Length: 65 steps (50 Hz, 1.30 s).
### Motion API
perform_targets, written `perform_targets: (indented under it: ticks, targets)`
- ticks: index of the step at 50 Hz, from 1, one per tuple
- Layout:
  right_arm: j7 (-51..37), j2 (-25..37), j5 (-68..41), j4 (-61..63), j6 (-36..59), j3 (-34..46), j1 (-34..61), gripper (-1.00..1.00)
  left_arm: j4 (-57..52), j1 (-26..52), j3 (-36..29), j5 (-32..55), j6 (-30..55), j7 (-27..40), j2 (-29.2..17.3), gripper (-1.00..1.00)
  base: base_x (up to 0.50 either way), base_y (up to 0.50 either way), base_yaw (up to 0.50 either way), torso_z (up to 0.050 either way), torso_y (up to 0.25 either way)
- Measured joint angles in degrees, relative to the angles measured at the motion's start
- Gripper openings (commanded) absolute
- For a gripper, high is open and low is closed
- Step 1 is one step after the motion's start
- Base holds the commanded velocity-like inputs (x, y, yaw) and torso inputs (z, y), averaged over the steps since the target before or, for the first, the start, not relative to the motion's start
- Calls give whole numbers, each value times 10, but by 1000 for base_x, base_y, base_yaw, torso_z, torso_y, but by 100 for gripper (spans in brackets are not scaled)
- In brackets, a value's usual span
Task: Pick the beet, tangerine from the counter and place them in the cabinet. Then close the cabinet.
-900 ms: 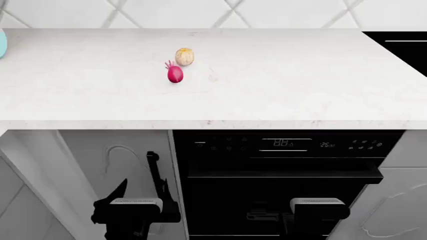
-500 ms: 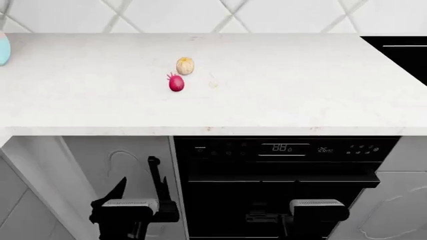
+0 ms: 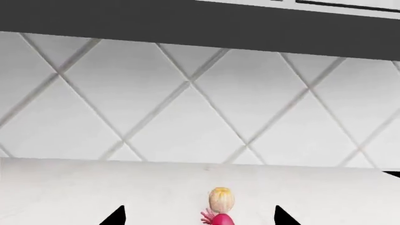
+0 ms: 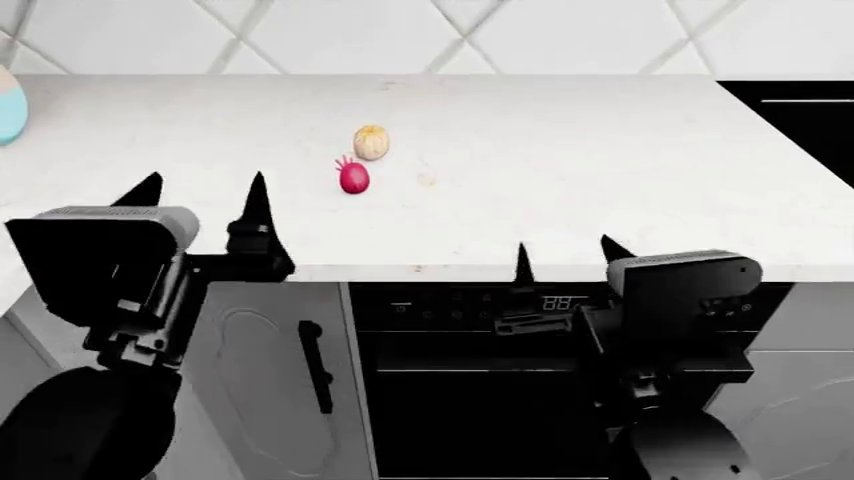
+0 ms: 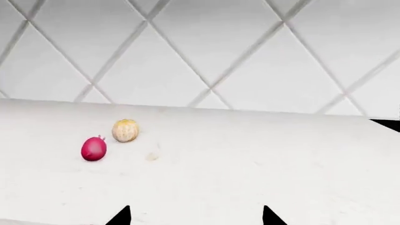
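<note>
The magenta beet [image 4: 354, 178] lies on the white counter [image 4: 601, 170], its pink stems toward the pale tangerine [image 4: 371, 142] just behind it. Both also show in the right wrist view, beet [image 5: 93, 148] and tangerine [image 5: 125, 130], and in the left wrist view, tangerine [image 3: 221, 200] above the beet [image 3: 222, 219]. My left gripper [image 4: 198, 195] is raised at the counter's front left, open and empty, short of the beet. My right gripper [image 4: 565, 258] is open at the front edge, to the right of both. The cabinet's inside is out of view.
A pale blue object [image 4: 8, 108] stands at the counter's far left edge. A black oven [image 4: 534, 380] with a display sits under the counter, a white cabinet door with a black handle [image 4: 315, 365] to its left. A black appliance [image 4: 801, 110] borders the counter's right. Diamond tiles back the wall.
Both arms have risen from below the counter to its front edge, grippers now pointing up and forward. The view has shifted slightly, so the counter sits lower in the frame.
</note>
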<state>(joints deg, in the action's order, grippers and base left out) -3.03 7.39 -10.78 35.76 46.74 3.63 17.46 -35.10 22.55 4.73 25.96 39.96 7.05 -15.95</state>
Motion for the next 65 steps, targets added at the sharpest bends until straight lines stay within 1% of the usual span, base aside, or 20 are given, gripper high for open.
perform_targets:
  ticks: [7, 12, 18, 24, 32, 43, 55, 61, 65]
  targets:
    - [15, 11, -41, 35, 174, -25, 151, 100, 13, 159, 2, 57, 145, 21, -20, 100, 27, 0, 0, 12, 4]
    - [15, 19, -73, 50, 272, -44, 243, 100, 24, 261, 3, 90, 238, 37, -27, 100, 412, 14, 0, 0, 0]
    - [-41, 44, -172, 53, 344, -64, 320, 100, 27, 350, 10, 123, 323, 56, -28, 100, 500, 113, 0, 0, 0]
    - [-95, 65, -255, 50, 380, -77, 362, 100, 27, 400, 14, 144, 373, 68, -29, 100, 480, 357, 0, 0, 0]
    - [-139, 82, -322, 45, 401, -90, 386, 100, 27, 428, 14, 160, 403, 76, -30, 100, 413, 428, 0, 0, 0]
    - [-173, 98, -371, 38, 408, -97, 399, 100, 29, 445, 7, 173, 419, 82, -32, 100, 389, 442, 0, 0, 0]
    - [-197, 109, -413, 4, 417, -96, 440, 100, 92, 512, -62, 152, 393, 61, -41, 100, 425, 341, 0, 0, 1]
    - [-211, 113, -432, -5, 416, -97, 450, 100, 111, 533, -82, 148, 385, 56, -43, 100, 451, 35, 0, 0, 0]
    - [-222, 114, -446, -11, 416, -99, 453, 100, 117, 541, -89, 146, 383, 54, -44, 100, 455, -264, 0, 0, 2]
